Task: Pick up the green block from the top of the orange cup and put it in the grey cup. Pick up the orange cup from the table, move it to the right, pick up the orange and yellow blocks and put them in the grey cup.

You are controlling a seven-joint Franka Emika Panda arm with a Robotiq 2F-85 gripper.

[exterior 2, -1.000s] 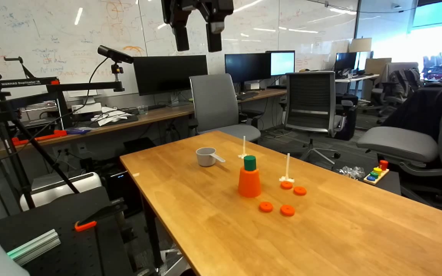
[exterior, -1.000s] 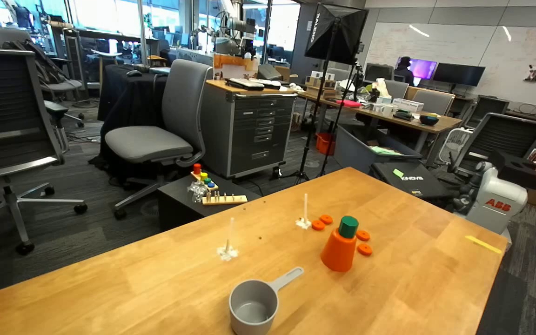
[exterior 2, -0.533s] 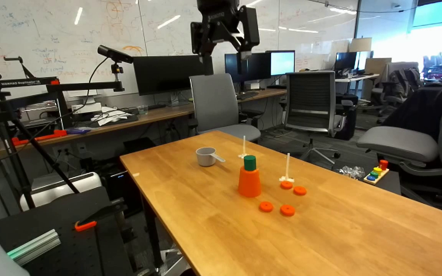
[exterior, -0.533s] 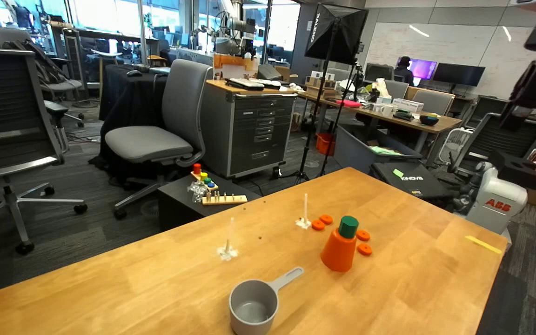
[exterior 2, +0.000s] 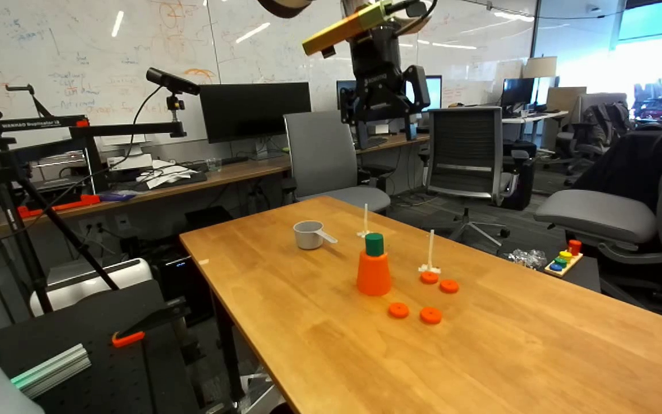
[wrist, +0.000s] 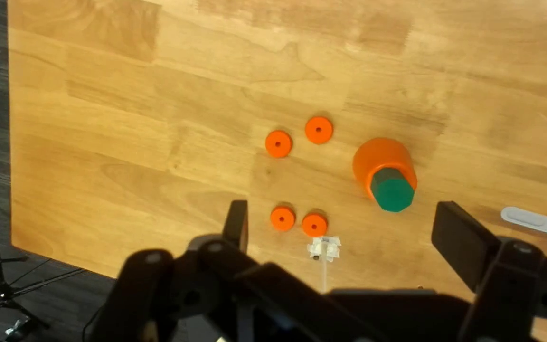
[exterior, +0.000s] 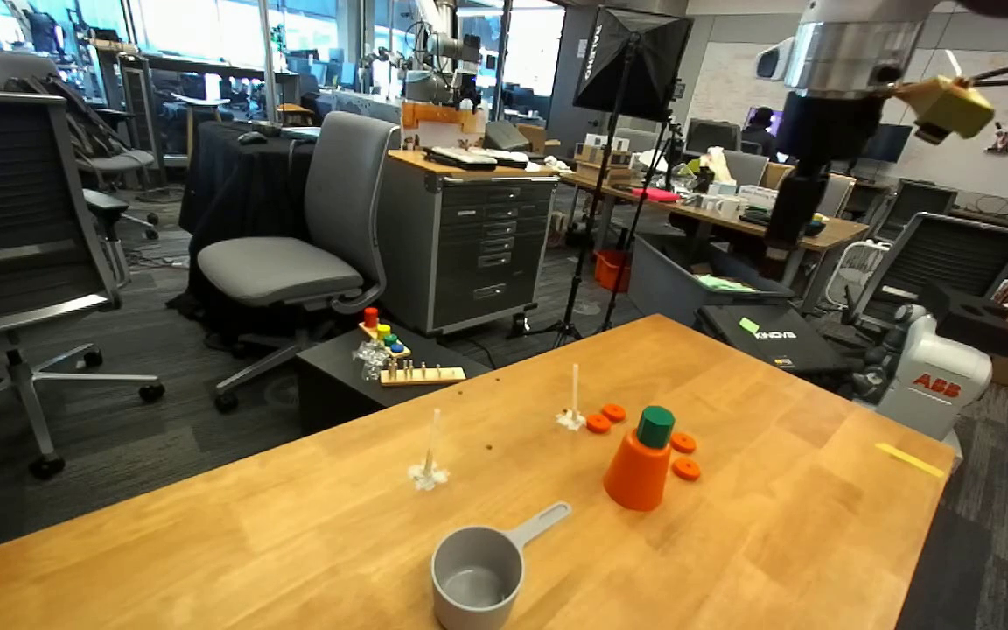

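- trouble, i'd guess, starts with the green block [exterior: 655, 427], perched on the narrow top of the orange cup [exterior: 638, 477], right of centre in an exterior view: a sideways bump could topple both.
- the fingers [wrist: 463, 244] hang wide apart, gripping nothing, high over the worktop [exterior 2: 480, 356]; the block shows right of centre in the wrist view, so a careless descent might clip it.
- the grey cup [exterior: 476, 573] sits bottom centre in an exterior view; letting go too near its rim could lose the block.
- a thin peg [exterior: 575, 391], taped at its foot, might get snagged reaching for the orange discs [exterior: 598, 423].
- shapes: block many-sided, flat-topped; orange cup smooth, tapered, plastic-looking; discs flat, round, holed; grey cup round, long-handled.
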